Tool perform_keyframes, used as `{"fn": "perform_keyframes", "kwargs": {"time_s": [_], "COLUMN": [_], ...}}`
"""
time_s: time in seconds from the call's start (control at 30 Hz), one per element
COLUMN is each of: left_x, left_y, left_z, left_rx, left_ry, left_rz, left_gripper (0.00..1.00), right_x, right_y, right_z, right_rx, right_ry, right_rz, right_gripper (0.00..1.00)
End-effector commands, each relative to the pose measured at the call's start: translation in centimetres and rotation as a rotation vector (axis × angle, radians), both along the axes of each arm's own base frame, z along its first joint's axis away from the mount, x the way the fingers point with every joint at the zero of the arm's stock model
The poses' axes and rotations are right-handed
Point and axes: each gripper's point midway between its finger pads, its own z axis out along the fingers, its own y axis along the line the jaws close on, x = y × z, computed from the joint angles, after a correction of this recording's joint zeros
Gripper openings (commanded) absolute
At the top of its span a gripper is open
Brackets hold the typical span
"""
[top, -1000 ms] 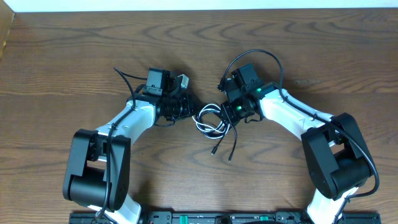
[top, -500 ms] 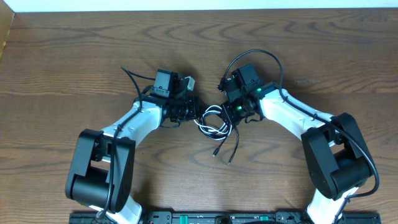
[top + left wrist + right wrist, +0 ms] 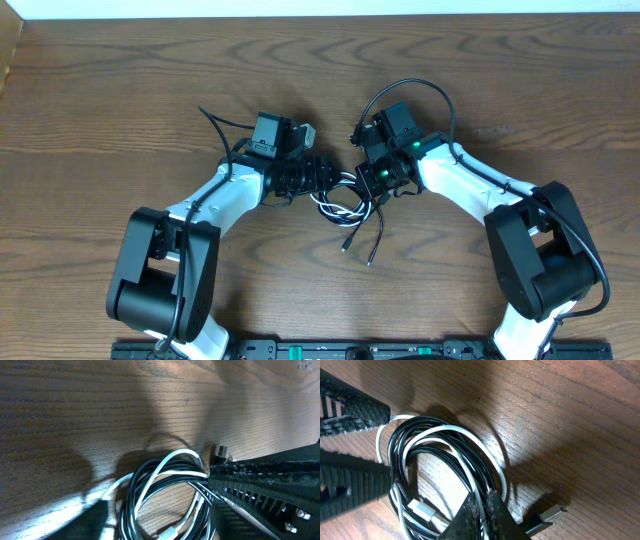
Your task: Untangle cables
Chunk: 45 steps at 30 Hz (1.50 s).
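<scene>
Left gripper [image 3: 386,444] has slid in, jaws spread at the cables [image 3: 343,204]; right gripper [image 3: 482,506] clamps them, middle of the table [image 3: 120,90].

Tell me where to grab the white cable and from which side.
Probably its outer arc, where the white cable bows over the outside of the black cables and lies exposed. Come from above, jaws across the strand; lower down it is woven among them.
</scene>
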Motion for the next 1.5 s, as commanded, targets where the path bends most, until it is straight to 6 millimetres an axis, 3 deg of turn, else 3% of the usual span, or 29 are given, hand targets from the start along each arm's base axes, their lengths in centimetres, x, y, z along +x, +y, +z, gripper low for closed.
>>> {"fn": "perform_keyframes", "kwargs": {"time_s": [0.0,0.1,0.27,0.47,0.67,0.77,0.93,1.1,1.13,1.23,1.27,1.47], "left_x": [-0.6,-1.5,-2.5,-2.7,-3.4,-3.6,-3.9,-3.9,-3.9,-3.5,-3.3,-0.9], "left_y": [0.3,0.6,1.4,2.8,1.7,1.9,1.6,0.6,0.4,0.1,0.0,-1.1], "left_z": [-0.9,-1.2,-0.9,-1.1,-1.2,-1.8,-2.6,-2.6,-2.6,-2.5,-2.4,-1.5], "left_rx": [0.019,0.034,0.099,0.195,0.206,0.26,0.325,0.326,0.324,0.317,0.313,0.29], "left_ry": [0.03,0.08,0.146,0.18,0.192,0.206,0.213,0.181,0.177,0.157,0.139,-0.035], "left_rz": [0.002,0.002,-0.011,0.024,0.011,0.056,0.101,0.076,0.073,0.065,0.054,-0.059], "left_gripper": [0.76,0.74,0.62,0.61,0.59,0.57,0.45,0.43,0.41,0.13,0.09,0.08], "right_x": [0.4,0.6,1.3,2.2,3.3,3.2,2.6,2.3,2.2,1.9,1.8,1.1], "right_y": [0.6,0.7,1.7,1.2,-1.2,-1.3,-0.9,-0.9,-0.9,-0.5,-0.4,0.1], "right_z": [1.4,1.5,2.7,4.0,3.9,3.8,3.6,2.8,2.7,2.6,2.6,2.5], "right_rx": [0.018,0.024,0.132,0.243,0.248,0.244,0.228,0.161,0.151,0.141,0.141,0.135], "right_ry": [-0.041,-0.042,-0.022,0.006,0.021,0.03,0.041,0.028,0.026,0.027,0.027,0.041], "right_rz": [0.016,0.005,-0.033,-0.042,-0.099,-0.102,-0.091,-0.095,-0.094,-0.084,-0.08,-0.063], "right_gripper": [0.07,0.05,0.07,0.11,0.16,0.17,0.17,0.17,0.18,0.19,0.19,0.17]}}
